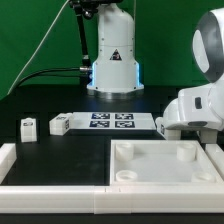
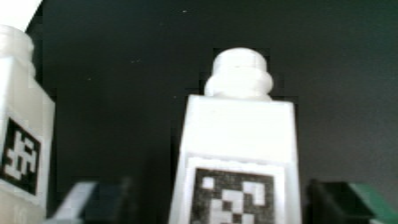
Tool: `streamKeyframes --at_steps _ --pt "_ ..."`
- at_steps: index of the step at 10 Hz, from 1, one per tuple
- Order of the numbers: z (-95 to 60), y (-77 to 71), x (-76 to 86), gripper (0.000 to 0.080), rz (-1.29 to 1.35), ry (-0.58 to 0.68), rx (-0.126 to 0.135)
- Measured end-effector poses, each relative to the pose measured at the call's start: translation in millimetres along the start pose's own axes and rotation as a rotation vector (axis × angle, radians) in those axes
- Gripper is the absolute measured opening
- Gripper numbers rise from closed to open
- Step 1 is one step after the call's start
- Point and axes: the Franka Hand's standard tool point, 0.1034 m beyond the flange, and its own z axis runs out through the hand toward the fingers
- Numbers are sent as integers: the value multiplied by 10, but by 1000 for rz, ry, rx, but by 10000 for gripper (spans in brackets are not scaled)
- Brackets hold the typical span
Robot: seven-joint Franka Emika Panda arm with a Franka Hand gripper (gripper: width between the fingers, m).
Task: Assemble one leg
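In the wrist view a white leg (image 2: pixel 237 140) lies flat with a rounded peg at one end and a black-and-white tag on its face. My gripper (image 2: pixel 214 200) is open around it. The dark fingers (image 2: pixel 93 200) stand on either side of it with gaps, not touching. A second leg (image 2: pixel 22 120) lies close beside it at the frame's edge. In the exterior view the arm's white hand (image 1: pixel 192 108) hangs low at the right, by a leg (image 1: pixel 160 126) at the end of the marker board. Two more legs (image 1: pixel 28 126) (image 1: pixel 58 124) lie at the left.
The large white tray-like tabletop (image 1: pixel 165 175) lies in front, at the exterior view's right. The marker board (image 1: pixel 112 122) lies in the middle of the black table. A white rail (image 1: pixel 50 170) runs along the front left. The robot base (image 1: pixel 113 55) stands behind.
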Motion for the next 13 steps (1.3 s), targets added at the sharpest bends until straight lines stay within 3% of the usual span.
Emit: streamKeyframes --at_steps 1,2,8,10,12,13 --pt "0 1 0 353 0 0 0" --pt "0 1 0 286 0 0 0" --pt "-58 5 -31 287 0 7 1" --pt "-268 11 -212 287 -3 8 -5" --pt "-586 147 -460 288 13 -3 -2" --pt "-663 156 -483 288 13 18 3"
